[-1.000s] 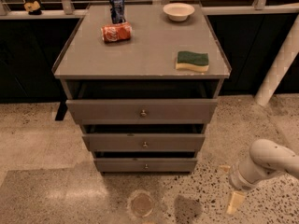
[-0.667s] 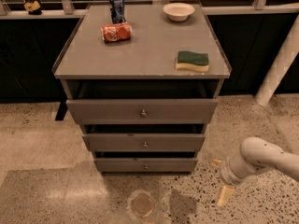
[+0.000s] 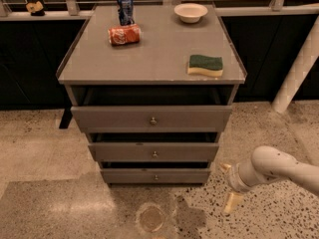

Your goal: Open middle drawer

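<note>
Your stock at this moment:

1. Desk [image 3: 159,51]: grey, with a raised lip on its sides and three grey drawers stacked in its front.
2. Middle drawer [image 3: 129,152]: second of the three, its flat front mid-sized, with one small round metal knob [image 3: 155,154] at centre. A dark gap shows above its front. Nothing touches it.
3. Top drawer [image 3: 114,118]: the tallest and widest front, directly above item 2, with its own knob.
4. Bottom drawer [image 3: 129,176]: the shortest and narrowest front, directly below item 2.
5. Gripper [image 3: 228,184]: low at your right, over the speckled floor, right of the bottom drawer and apart from all three fronts. Its two tan fingers [image 3: 232,202] stand spread and hold nothing. The white arm runs off the right edge.
6. On the desk top:
   - a blue can [image 3: 125,9] upright at the back left;
   - a red can [image 3: 124,34] on its side just in front of the blue one;
   - a white bowl [image 3: 191,12] at the back right;
   - a green-and-yellow sponge [image 3: 205,65] near the front right.
7. White post [image 3: 299,68]: leaning at the far right, well apart from the desk.
</note>
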Controlling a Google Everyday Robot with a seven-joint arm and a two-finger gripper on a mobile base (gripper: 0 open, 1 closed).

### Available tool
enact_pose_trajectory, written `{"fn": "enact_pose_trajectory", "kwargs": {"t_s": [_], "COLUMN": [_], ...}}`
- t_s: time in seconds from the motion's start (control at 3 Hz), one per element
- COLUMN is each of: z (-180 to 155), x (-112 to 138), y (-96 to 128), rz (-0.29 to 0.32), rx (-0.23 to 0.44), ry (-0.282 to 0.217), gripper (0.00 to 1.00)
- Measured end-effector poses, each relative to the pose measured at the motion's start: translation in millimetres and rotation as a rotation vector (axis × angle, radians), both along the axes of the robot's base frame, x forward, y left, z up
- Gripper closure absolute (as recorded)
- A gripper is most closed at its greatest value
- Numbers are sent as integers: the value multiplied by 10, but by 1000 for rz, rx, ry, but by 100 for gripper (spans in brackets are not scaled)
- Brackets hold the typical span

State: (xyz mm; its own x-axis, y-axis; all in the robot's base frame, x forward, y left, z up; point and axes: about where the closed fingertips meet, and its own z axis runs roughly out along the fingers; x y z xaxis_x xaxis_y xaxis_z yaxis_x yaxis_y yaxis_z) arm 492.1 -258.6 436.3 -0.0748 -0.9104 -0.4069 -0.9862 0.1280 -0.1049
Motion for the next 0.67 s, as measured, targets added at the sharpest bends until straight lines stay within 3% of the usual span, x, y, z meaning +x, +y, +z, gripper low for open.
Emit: {"fn": "enact_pose_trajectory", "kwargs": {"t_s": [0.33,0.67], "z": [-81,-89], "x": [78,285], "y": [71,299], "rz": [40,137], "rx": [-16,-66], "ry": [42,-22], "gripper": [0,0]}}
